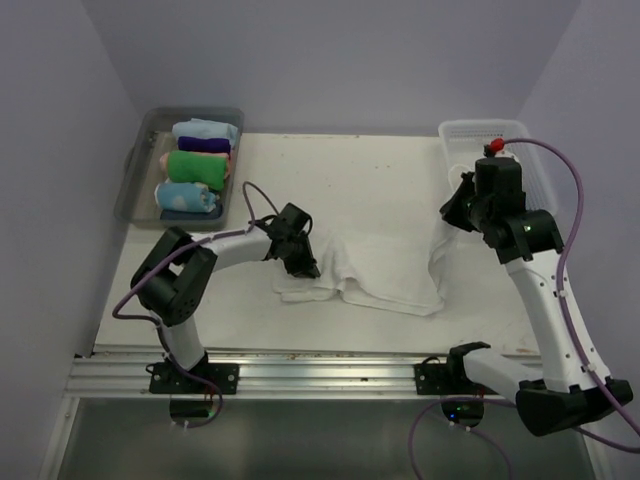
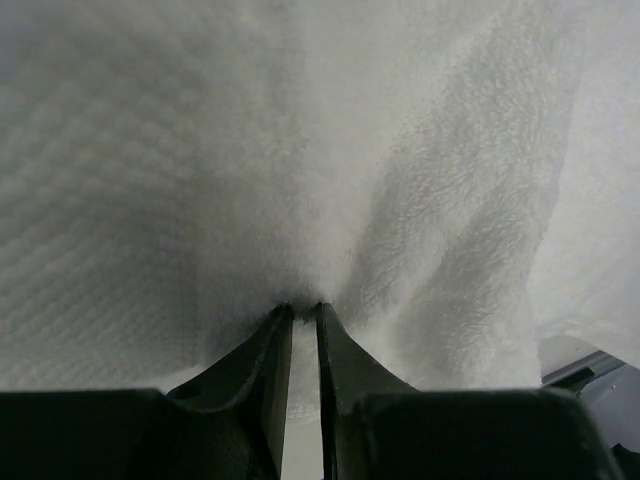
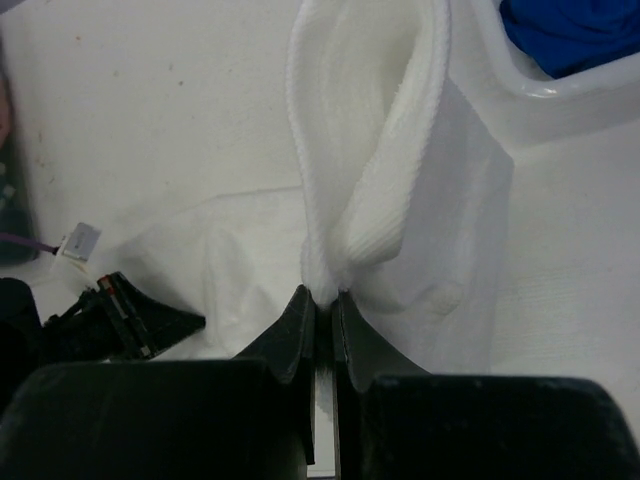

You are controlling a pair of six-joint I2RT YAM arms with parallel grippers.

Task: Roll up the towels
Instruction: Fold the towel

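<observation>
White towel — pinched at one end by right gripper, left gripper slightly open at the other.

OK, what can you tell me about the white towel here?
The white towel is plain, soft terry and lies rumpled across the middle of the table. The left claw is slightly open at its left part, low near the table. The right claw is shut on its right end, which is held up in a hanging fold.

The left arm is stretching low toward the middle, its left gripper slightly open at the white towel. The right arm is arching high, its right gripper clamping a lifted fold.
</observation>
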